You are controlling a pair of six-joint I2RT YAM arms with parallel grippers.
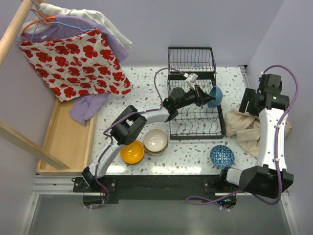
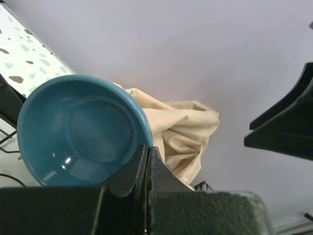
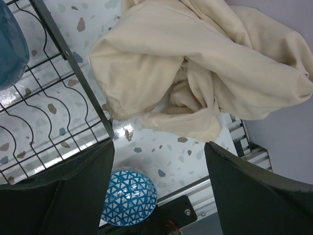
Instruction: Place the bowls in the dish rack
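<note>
My left gripper is shut on the rim of the plain blue bowl and holds it tilted above the right side of the black wire dish rack. In the left wrist view the jaws pinch the bowl's rim. My right gripper is open and empty, raised to the right of the rack. Its wrist view looks down on the blue-white patterned bowl, which sits on the table. The orange-yellow bowl and a cream bowl with a brown rim sit left of the rack.
A crumpled cream cloth lies right of the rack, also in the right wrist view. A wooden tray lies at the left. Clothes hang on a wooden rail at the back left. The rack's basket section is at the back.
</note>
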